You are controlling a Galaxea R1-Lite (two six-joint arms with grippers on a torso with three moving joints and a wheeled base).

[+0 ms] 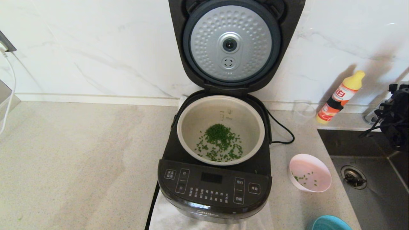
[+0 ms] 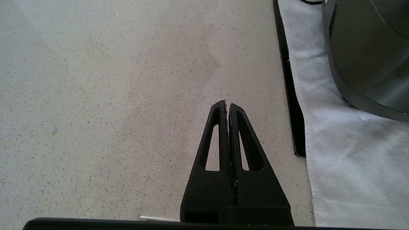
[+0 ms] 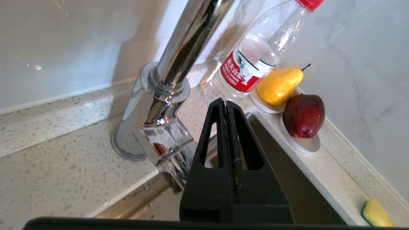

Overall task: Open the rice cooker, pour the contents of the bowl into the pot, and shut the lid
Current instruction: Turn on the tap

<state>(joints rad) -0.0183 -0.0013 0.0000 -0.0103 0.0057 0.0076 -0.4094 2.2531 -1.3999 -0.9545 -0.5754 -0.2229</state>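
Pour done: greens lie in pot [image 1: 220, 111], frame centre; bowl [image 1: 310, 172] lower right. Lid [image 1: 230, 44] up. Right hand [image 3: 227, 103] pressed together, empty, over sink; next: reach lid, push down.

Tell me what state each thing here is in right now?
lid: open, standing upright.
pot: seated in the rice cooker, green bits inside.
pink bowl: upright, nearly empty.
right gripper: shut, empty, over the sink.
left gripper: shut, empty, parked above the counter.
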